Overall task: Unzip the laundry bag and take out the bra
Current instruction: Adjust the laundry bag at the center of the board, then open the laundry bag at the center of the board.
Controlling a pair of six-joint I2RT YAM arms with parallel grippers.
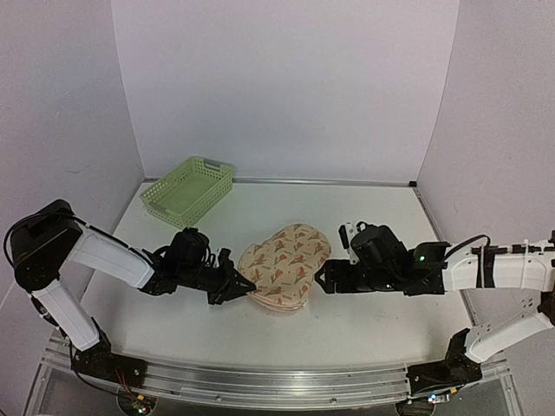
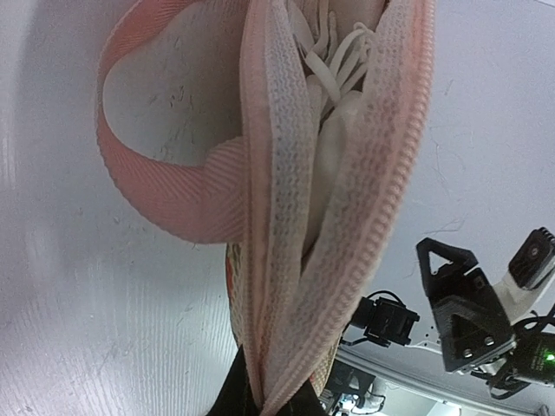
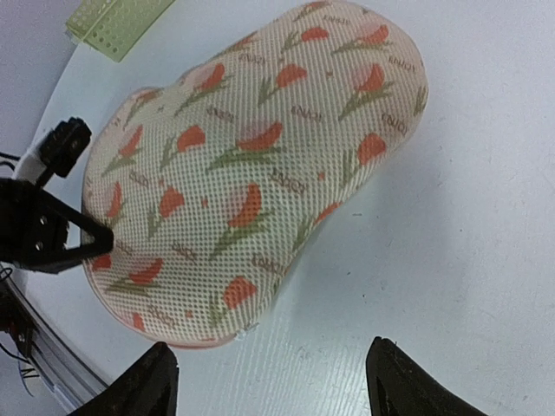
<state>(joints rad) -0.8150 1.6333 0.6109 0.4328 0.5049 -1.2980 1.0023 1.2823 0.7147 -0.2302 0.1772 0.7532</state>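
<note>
The laundry bag (image 1: 284,260), beige mesh with orange-red and green flower motifs, lies mid-table. My left gripper (image 1: 244,283) is shut on the bag's left edge. In the left wrist view its dark fingertips (image 2: 232,400) pinch the pink zip tape (image 2: 277,260). The zip edges stand parted there, and the white bra (image 2: 334,147) with thin straps shows in the gap. A pink loop handle (image 2: 165,195) hangs to the left. My right gripper (image 1: 322,279) is open just off the bag's right edge. In its own view the bag (image 3: 251,165) lies just beyond its gripper (image 3: 273,368), nothing between the fingers.
A light green lattice basket (image 1: 188,191) stands at the back left, and its corner shows in the right wrist view (image 3: 117,22). White walls close in the table on three sides. The left gripper (image 3: 52,234) is visible at the bag's far end in the right wrist view.
</note>
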